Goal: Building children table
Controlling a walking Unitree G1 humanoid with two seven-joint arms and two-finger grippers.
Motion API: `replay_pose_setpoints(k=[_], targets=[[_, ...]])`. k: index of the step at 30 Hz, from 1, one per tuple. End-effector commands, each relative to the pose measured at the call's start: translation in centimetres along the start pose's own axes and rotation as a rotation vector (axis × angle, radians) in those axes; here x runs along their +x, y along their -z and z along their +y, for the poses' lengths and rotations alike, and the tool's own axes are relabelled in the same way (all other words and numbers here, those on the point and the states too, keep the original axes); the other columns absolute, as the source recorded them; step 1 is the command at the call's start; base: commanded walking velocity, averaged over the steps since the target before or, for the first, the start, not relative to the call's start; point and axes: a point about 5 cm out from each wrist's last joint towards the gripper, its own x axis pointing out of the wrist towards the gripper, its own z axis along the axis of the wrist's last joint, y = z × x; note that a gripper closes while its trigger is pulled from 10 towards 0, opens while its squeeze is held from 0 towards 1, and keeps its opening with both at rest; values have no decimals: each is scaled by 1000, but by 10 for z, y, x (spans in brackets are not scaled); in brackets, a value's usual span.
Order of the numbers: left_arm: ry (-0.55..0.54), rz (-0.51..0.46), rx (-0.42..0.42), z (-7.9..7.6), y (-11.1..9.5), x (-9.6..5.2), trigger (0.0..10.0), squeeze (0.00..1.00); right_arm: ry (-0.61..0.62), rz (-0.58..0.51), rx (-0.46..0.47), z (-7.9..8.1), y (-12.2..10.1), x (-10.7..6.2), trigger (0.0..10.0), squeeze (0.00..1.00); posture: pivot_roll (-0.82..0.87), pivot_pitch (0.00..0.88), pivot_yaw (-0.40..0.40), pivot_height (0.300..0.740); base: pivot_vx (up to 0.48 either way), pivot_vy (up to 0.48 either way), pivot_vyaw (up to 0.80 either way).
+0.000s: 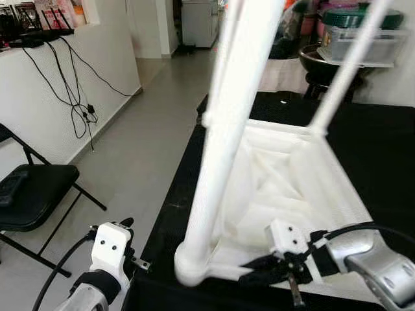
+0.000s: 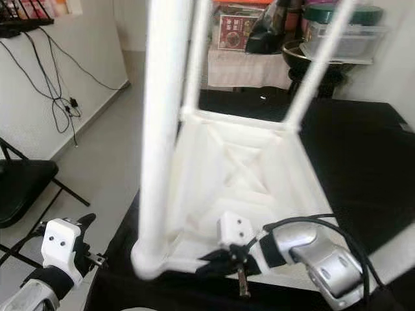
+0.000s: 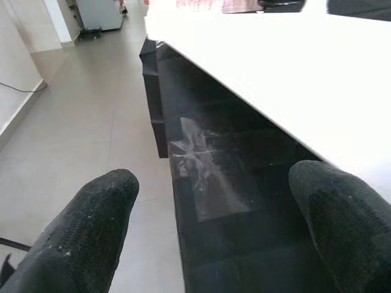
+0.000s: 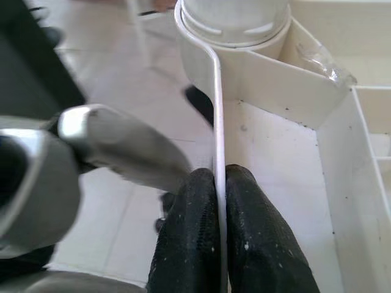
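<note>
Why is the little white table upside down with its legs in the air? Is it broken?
It looks odd but not broken. The white table lies upside down on the black surface, legs pointing up, likely for assembly. The right gripper pinches its thin rim near one corner. The left gripper is open beside the black surface.

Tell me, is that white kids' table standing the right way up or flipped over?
Flipped over. The white table lies top-down on the black surface, ribbed underside showing, legs pointing up. The right gripper pinches its rim.
</note>
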Motion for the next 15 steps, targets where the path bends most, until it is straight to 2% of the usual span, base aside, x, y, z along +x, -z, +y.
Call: replay_pose_setpoints(k=[1, 4, 5, 6, 7, 8, 9, 10, 13, 15], targets=[[1, 22, 14, 3, 2, -2, 10000, 0, -92, -29, -76, 10, -12, 9, 0, 0, 32, 74, -10, 740, 0, 0, 0], [2, 22, 14, 3, 2, -2, 10000, 0, -71, 16, -90, 9, -8, 14, 0, 0, 34, 75, -11, 740, 0, 0, 0], [2, 23, 15, 3, 2, -2, 10000, 0, 39, 103, -99, -3, 0, 23, 10000, 0, 32, 74, -13, 740, 0, 0, 0], [1, 22, 15, 3, 2, -2, 10000, 0, 128, 166, -111, -13, 5, 29, 10000, 0, 36, 75, -17, 740, 0, 0, 0], [1, 22, 15, 3, 2, -2, 10000, 0, 128, 166, -111, -13, 5, 29, 10000, 0, 36, 75, -17, 740, 0, 0, 0], [-1, 22, 15, 3, 2, -2, 10000, 0, 217, 193, -102, -23, 7, 35, 10000, 0, 38, 75, -20, 740, 0, 0, 0], [-1, 22, 15, 3, 2, -2, 10000, 0, 217, 193, -102, -23, 7, 35, 10000, 0, 38, 75, -20, 740, 0, 0, 0], [-3, 21, 15, 2, 1, -2, 10000, 0, 267, 204, -93, -28, 8, 38, 10000, 0, 38, 75, -20, 740, 0, 0, 0], [-5, 20, 14, 2, 1, -2, 10000, 0, 434, 206, 2, -45, 8, 34, 10000, 0, 37, 75, -23, 740, 0, 0, 0], [-5, 20, 14, 2, 1, -2, 10000, 0, 434, 206, 2, -45, 8, 34, 10000, 0, 37, 75, -23, 740, 0, 0, 0]])
